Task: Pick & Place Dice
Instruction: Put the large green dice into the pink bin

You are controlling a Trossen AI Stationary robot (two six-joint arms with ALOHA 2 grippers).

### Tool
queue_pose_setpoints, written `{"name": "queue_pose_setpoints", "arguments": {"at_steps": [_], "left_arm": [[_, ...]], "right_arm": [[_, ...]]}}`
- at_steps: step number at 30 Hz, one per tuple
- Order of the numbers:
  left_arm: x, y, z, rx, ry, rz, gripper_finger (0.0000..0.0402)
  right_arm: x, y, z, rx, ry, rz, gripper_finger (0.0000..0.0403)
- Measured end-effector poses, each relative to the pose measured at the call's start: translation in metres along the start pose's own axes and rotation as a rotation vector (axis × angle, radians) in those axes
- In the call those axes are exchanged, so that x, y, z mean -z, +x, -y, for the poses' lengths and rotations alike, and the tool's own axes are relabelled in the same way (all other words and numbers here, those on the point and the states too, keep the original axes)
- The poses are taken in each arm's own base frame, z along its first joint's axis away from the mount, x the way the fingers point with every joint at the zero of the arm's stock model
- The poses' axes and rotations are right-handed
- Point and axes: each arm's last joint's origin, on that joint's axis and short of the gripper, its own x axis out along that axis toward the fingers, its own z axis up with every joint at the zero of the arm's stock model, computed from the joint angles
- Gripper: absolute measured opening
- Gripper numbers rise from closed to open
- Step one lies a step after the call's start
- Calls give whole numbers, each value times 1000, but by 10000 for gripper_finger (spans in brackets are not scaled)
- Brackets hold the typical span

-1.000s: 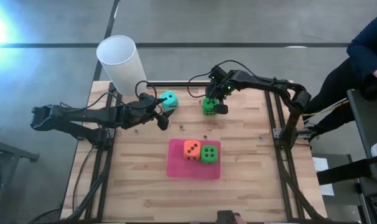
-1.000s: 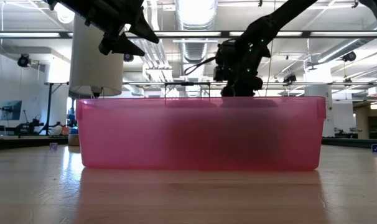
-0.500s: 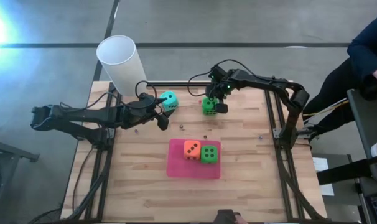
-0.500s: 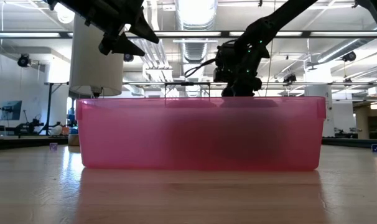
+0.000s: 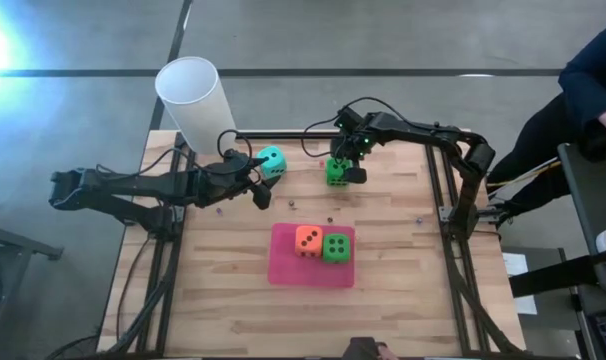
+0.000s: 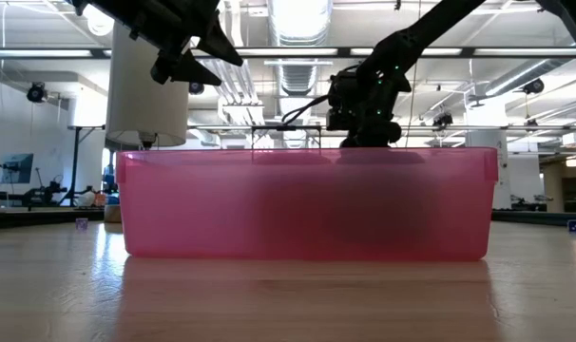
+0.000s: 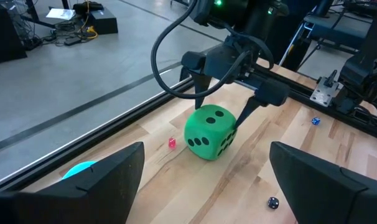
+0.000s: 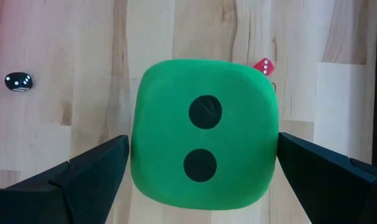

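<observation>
A green die [image 5: 336,170] lies on the wooden table near its far edge. My right gripper [image 5: 344,166] points down over it, open, with one finger on each side of the die [image 8: 204,154]. A teal die [image 5: 272,161] rests on the table at the far left, just past my left gripper [image 5: 257,186], which hangs open above the table with nothing between its fingers [image 7: 201,186]. An orange die [image 5: 307,239] and a second green die [image 5: 335,246] sit side by side on the pink tray [image 5: 288,270]. My right gripper comes at the green die from above, pointing steeply down. Its fingers [image 8: 92,171] stand close beside two opposite faces of the die, which rests on the table. Whether the fingers touch it, I cannot tell.
A tall white cup [image 5: 190,95] stands at the table's far left corner. A tiny red die [image 8: 264,66] and a tiny black die [image 8: 18,81] lie near the green die. The pink tray's wall [image 6: 307,204] hides the table in the low view. A person [image 5: 593,80] sits at the far right.
</observation>
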Motion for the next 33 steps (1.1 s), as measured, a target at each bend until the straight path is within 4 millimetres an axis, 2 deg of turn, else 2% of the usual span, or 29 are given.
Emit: {"name": "queue_pose_setpoints", "arguments": {"at_steps": [23,33], "left_arm": [[0,0,0,0,0,0,350],[0,0,0,0,0,0,349]], "right_arm": [[2,4,-1,-15,5,-18,399],[2,4,-1,-18,6,-19,346]]}}
